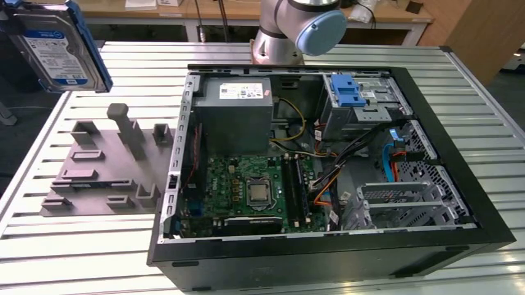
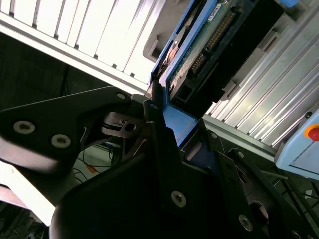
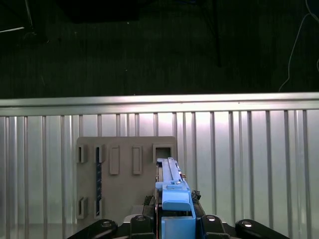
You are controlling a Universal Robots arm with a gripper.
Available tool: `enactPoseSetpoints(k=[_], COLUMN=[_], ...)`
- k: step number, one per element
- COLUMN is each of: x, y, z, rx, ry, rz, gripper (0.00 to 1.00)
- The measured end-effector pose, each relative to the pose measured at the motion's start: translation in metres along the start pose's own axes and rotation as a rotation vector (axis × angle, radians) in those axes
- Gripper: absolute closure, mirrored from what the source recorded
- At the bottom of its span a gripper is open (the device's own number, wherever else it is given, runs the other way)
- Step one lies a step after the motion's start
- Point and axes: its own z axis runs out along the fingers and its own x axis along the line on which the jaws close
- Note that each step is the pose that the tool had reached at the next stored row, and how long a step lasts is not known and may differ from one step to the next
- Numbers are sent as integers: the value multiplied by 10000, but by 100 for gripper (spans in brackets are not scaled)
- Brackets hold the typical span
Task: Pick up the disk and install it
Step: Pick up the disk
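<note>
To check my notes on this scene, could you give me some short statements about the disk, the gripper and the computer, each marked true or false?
1. The disk hangs in the air. True.
2. The gripper is open and empty. False: it is shut on the disk's blue frame.
3. The disk sits inside the computer case. False: it is outside the computer case, toward the exterior view's left.
4. The grey holder lies on the table beside the computer case. True.
</note>
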Motion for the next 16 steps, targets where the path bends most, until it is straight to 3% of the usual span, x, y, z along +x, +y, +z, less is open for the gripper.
enactPoseSetpoints(k=[16], x=[0], y=[1], z=[-68], rx=[0], ry=[0], rz=[0], gripper=[64])
